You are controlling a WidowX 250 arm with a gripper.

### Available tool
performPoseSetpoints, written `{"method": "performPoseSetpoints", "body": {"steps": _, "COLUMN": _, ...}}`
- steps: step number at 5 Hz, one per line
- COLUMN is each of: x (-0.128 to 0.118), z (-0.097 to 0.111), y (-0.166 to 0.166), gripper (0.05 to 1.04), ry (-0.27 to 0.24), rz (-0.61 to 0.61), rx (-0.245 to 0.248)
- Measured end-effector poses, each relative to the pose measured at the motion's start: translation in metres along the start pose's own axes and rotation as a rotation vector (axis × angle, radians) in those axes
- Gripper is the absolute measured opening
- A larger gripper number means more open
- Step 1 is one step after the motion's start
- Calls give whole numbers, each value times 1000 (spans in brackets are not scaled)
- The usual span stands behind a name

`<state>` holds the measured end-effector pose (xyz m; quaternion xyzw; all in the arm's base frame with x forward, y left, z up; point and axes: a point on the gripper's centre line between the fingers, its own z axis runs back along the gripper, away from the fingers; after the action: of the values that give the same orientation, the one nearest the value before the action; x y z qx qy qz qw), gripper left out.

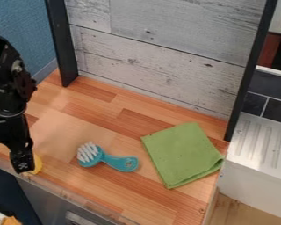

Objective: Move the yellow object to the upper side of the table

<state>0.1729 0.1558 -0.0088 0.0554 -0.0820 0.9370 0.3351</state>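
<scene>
No text, label, brand, number or sign can be read.

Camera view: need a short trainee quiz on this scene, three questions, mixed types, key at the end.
1. What lies between the end effector and the green cloth? A) cup B) brush C) spoon
2. True or false: the brush's bristles are nearer the cloth than its handle is.
3. Fill in the colour: the end effector partly hides a ____ object.

Key: 1 B; 2 false; 3 yellow.
</scene>
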Motion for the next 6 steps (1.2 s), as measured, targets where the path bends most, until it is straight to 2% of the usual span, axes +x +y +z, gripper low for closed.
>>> {"method": "performPoseSetpoints", "body": {"steps": 1, "x": -2, "z": -1, "y": -6, "gripper": 653, "ry": 5, "rz": 1, "rx": 3}}
{"method": "performPoseSetpoints", "body": {"steps": 2, "x": -1, "z": -1, "y": -6, "gripper": 424, "ry": -4, "rz": 5, "rx": -2}}
{"method": "performPoseSetpoints", "body": {"steps": 4, "x": 0, "z": -1, "y": -3, "gripper": 422, "ry": -8, "rz": -5, "rx": 24}}
{"method": "performPoseSetpoints", "body": {"steps": 5, "x": -4, "z": 14, "y": -15, "gripper": 422, "ry": 14, "rz": 4, "rx": 6}}
{"method": "performPoseSetpoints", "body": {"steps": 6, "x": -21, "z": 47, "y": -28, "gripper": 422, "ry": 68, "rz": -22, "rx": -49}}
